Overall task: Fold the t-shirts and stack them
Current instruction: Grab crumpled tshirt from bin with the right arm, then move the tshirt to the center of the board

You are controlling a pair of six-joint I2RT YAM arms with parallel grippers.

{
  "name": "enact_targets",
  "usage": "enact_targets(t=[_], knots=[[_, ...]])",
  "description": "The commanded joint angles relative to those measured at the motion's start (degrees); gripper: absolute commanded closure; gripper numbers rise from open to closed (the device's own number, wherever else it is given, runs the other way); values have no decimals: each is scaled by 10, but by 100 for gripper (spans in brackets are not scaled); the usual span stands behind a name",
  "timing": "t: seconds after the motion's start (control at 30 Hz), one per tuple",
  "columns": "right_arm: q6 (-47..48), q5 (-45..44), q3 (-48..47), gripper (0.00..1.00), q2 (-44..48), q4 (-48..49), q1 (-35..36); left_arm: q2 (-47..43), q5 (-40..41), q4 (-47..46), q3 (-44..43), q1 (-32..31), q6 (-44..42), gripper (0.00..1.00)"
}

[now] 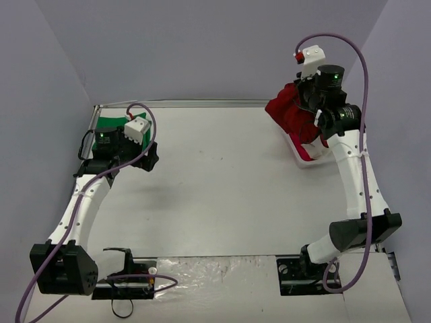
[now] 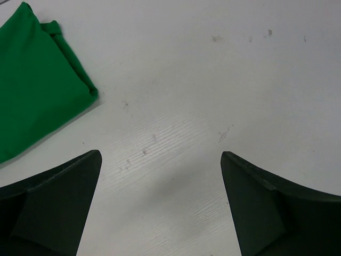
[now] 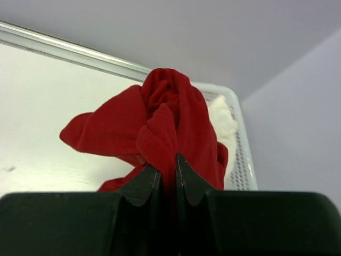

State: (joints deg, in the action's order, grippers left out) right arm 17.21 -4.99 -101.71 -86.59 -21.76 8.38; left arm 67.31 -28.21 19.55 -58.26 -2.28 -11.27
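Note:
The dark red t-shirt (image 1: 291,111) hangs bunched at the far right, over the white basket (image 1: 301,153). My right gripper (image 3: 168,166) is shut on a fold of that red t-shirt (image 3: 165,114), with cloth pinched between the fingertips. A bright green t-shirt (image 2: 32,80) lies folded flat at the far left corner of the table; in the top view the green t-shirt (image 1: 111,122) is partly hidden by the left arm. My left gripper (image 2: 160,160) stands open over bare table just right of the green shirt, holding nothing.
The white perforated basket (image 3: 238,160) holds a white cloth (image 3: 221,120) behind the red shirt. A metal rail (image 1: 182,103) runs along the table's far edge. Purple-grey walls close in the back and sides. The arm bases (image 1: 296,272) sit at the near edge.

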Motion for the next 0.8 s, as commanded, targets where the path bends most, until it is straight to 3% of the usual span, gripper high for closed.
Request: enact_targets(t=[0.0, 0.13, 0.2, 0.23, 0.27, 0.3, 0.33, 0.53, 0.77], knots=[[-9, 100, -47, 100, 41, -28, 20, -20, 9, -6, -10, 0, -8, 6], [-1, 161, -33, 100, 45, -48, 44, -17, 19, -6, -11, 0, -8, 6], [5, 274, -11, 100, 55, -68, 46, -20, 27, -6, -11, 1, -8, 6], [17, 306, 0, 58, 57, -78, 58, -21, 30, -6, -11, 1, -9, 6], [30, 354, 18, 24, 60, -109, 64, -22, 32, -3, -12, 1, -11, 6], [47, 374, 25, 10, 60, -129, 70, -24, 33, -3, -12, 2, -11, 6], [60, 382, 32, 3, 60, -143, 79, -24, 32, -2, -12, 3, -12, 6], [110, 342, 97, 0, 68, -196, 81, -18, 9, 3, -17, 4, -14, 6], [111, 358, 191, 4, 63, -196, 83, 22, -98, 65, -44, 1, -46, 6]])
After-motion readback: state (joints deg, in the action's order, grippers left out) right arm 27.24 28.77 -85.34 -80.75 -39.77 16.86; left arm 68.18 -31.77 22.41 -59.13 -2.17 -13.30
